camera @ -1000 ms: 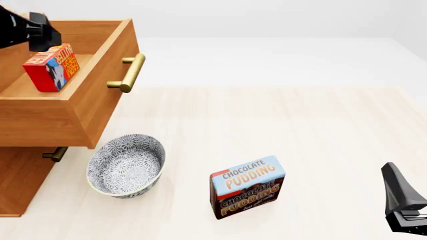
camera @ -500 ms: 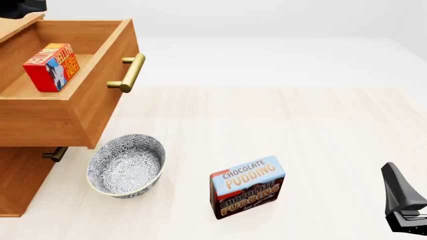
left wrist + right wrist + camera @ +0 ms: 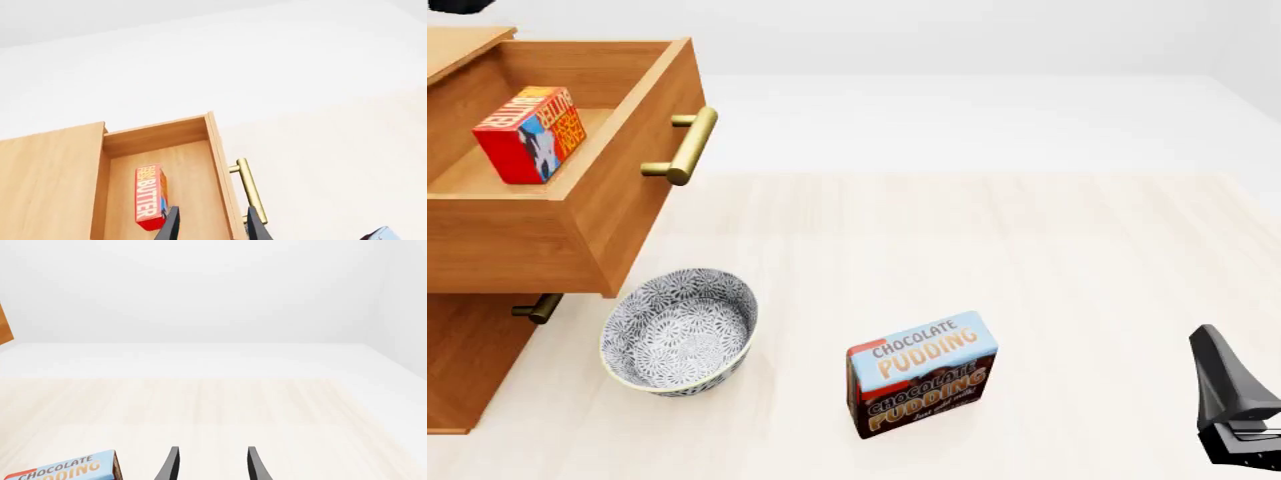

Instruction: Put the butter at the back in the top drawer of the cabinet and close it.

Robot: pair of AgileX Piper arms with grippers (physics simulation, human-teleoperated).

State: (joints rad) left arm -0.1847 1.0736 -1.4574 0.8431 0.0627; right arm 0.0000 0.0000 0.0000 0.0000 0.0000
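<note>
The butter (image 3: 527, 133), a small red box, stands alone inside the pulled-out top drawer (image 3: 627, 200) of the wooden cabinet (image 3: 467, 370). In the left wrist view the butter (image 3: 150, 197) lies on the drawer floor below my left gripper (image 3: 212, 230). That gripper is open and empty, hovering high over the drawer by the brass handle (image 3: 250, 190). Only a black scrap of the left arm (image 3: 457, 5) shows in the front view's top left corner. My right gripper (image 3: 212, 467) is open and empty, low at the table's near right.
A patterned bowl (image 3: 681, 330) sits just in front of the cabinet, under the open drawer's front. The Chocolate Pudding box (image 3: 921, 375) stands upright at the table's middle front. A lower drawer's handle (image 3: 537, 308) peeks out beneath the top drawer.
My left gripper has let go of the butter and risen up and back, almost leaving the front view. The butter stays in the drawer. The right arm has not moved.
</note>
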